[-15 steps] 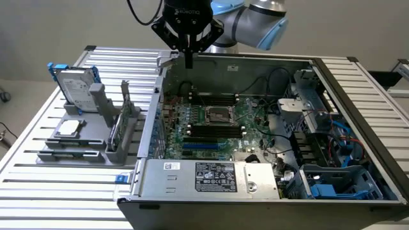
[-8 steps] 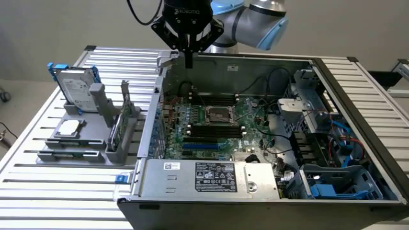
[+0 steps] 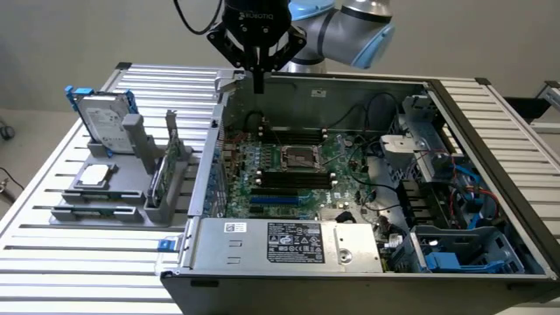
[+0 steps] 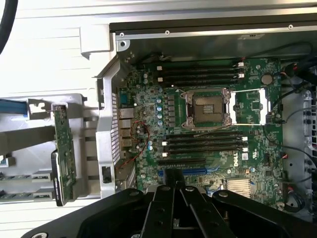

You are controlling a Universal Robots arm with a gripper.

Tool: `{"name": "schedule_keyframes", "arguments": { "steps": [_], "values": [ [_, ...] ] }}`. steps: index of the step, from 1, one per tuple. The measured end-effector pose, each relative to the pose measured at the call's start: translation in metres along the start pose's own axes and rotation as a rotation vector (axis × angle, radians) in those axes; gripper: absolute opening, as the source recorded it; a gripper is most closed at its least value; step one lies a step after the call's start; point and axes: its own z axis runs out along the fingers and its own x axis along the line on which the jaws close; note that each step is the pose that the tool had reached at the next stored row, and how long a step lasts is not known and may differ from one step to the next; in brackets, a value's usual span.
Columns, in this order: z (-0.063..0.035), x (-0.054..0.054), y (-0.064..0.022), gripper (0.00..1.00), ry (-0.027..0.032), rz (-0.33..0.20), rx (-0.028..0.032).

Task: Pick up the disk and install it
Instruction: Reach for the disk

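Slatted table (image 3: 70, 275) bears racked disk (image 3: 105, 121) beside open computer (image 3: 289, 164)

The grey and light-blue jointed robot arm (image 3: 350, 29) bends over at the elbow, its black metal pincer (image 3: 259, 90) pointing straight down, fingers (image 3: 259, 79) pressed together.

disk (image 3: 103, 121) — upright in rack (image 3: 96, 195) | rack — exterior view's left of case (image 3: 332, 92) | motherboard (image 3: 280, 177) in case

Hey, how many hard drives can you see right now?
1. The disk stands upright at the far end of the grey stand, on the exterior view's left of the open computer case. Others may be hidden inside the case's bays.
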Motion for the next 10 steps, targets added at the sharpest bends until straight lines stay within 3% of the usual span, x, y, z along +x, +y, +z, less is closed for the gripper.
{"name": "schedule_keyframes", "arguments": {
  "steps": [10],
  "values": [
    [-0.0008, 0.044, 0.0032, 0.11, 0.0004, 0.0, 0.0]
  ]
}}
